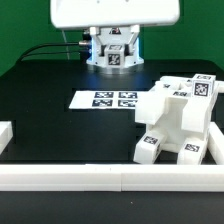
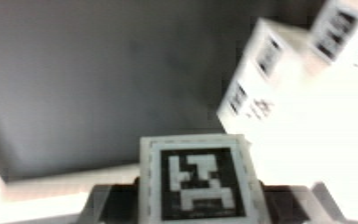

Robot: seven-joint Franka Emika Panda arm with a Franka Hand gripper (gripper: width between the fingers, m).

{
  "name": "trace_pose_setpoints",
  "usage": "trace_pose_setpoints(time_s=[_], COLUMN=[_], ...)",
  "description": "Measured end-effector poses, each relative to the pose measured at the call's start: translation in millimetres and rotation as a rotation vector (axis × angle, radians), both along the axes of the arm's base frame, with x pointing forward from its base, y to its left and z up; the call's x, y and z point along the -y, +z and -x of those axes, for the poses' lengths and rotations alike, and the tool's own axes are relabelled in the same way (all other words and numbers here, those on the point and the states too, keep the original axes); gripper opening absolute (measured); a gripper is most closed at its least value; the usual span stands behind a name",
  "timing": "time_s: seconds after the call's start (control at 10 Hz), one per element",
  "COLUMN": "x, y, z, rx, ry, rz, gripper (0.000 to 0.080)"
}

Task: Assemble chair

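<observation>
A white, blocky, partly joined chair [image 1: 180, 125] with several black-and-white tags stands at the exterior view's right, near the front rail. My gripper [image 1: 112, 52] hangs at the back of the table, behind the marker board, well apart from that assembly. In the wrist view the gripper [image 2: 201, 206] is shut on a small white chair piece [image 2: 197, 178] whose square tag faces the camera. A dark finger [image 2: 115, 206] shows on each side of the piece. The chair assembly [image 2: 304, 68] appears blurred beyond it.
The marker board [image 1: 113, 99] lies flat on the black table [image 1: 50, 85] in the middle. A long white border rail [image 1: 100, 178] runs along the front edge, with a short section [image 1: 5, 135] at the exterior view's left.
</observation>
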State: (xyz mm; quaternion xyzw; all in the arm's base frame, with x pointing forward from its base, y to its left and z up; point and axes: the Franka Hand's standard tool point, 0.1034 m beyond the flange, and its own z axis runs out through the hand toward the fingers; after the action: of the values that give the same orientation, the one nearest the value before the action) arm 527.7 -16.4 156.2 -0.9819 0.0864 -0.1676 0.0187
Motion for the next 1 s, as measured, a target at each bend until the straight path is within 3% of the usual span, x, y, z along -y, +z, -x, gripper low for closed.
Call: trace_pose_setpoints(time_s=[0.2,0.3,0.5,0.6,0.7,0.8,1.0], x=[-17.1,-15.6,-15.4,-18.2,-34.2,-46.9,-55.9], y=[11.2,15.6,11.9,2.8,-12.0,-14.4,-25.3], z=[-4.4,-5.3,-2.5,-1.8,-2.9,-6.3,-7.9], rx=[0.122,0.193,0.185,0.186,0.184,0.184,0.18], ry=[-0.034,-0.033,-0.032,-0.029,-0.017,0.002,0.019], rz=[-0.001,0.03,0.032,0.044,0.051,0.05,0.059], gripper=[0.0282,0.0282,0.0282,0.0282,0.0282,0.0282,0.0284])
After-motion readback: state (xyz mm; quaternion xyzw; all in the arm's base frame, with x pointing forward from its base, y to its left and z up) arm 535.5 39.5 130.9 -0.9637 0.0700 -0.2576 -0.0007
